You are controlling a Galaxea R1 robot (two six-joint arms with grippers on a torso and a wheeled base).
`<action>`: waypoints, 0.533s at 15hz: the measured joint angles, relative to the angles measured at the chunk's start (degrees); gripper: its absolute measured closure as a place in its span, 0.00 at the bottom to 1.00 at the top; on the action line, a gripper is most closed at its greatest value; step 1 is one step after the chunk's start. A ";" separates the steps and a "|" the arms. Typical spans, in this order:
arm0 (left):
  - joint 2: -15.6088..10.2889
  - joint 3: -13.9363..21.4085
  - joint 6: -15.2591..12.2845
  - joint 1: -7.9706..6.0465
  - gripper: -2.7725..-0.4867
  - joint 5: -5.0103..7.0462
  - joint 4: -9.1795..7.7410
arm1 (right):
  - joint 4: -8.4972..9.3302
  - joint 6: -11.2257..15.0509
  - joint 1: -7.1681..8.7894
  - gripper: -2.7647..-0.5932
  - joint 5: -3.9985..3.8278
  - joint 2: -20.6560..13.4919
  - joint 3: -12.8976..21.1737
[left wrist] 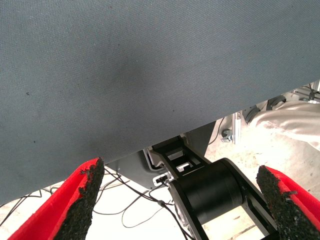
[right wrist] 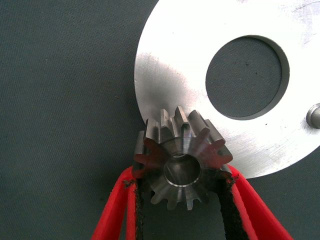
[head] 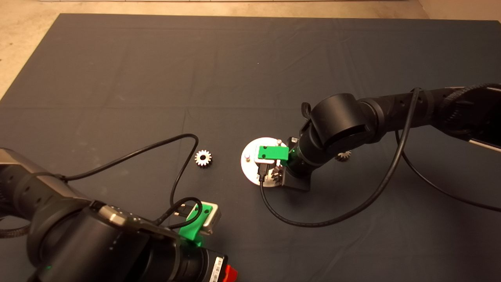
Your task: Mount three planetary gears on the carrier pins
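Note:
The shiny silver carrier disc (head: 250, 166) lies on the mat near the middle, with two upright pins showing (head: 247, 156) (head: 278, 141). My right gripper (head: 276, 176) hangs over the disc's near edge, shut on one planetary gear (right wrist: 182, 160). In the right wrist view the gear overlaps the disc's rim (right wrist: 165, 75), beside the centre hole (right wrist: 247, 75); one pin (right wrist: 314, 115) stands apart from it. A second gear (head: 203, 158) lies loose left of the disc. A third gear (head: 343, 156) peeks out behind the right arm. My left gripper (left wrist: 180, 172) is parked at the lower left, open and empty.
Black cables loop above the mat left of the disc (head: 184, 156) and in front of it (head: 313, 223). The left wrist view looks past the mat's edge (left wrist: 150, 75) at black frame parts (left wrist: 210, 190) and pale fabric (left wrist: 292, 122) on the floor.

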 joint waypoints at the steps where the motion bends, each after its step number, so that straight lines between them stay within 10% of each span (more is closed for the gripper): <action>1: 0.00 0.00 0.00 0.00 0.26 0.00 0.00 | 0.00 0.00 0.00 0.90 -0.01 0.05 -0.08; 8: 0.01 0.00 0.00 0.00 0.26 0.00 -0.01 | 0.04 0.00 -0.20 0.90 -0.22 0.95 -1.65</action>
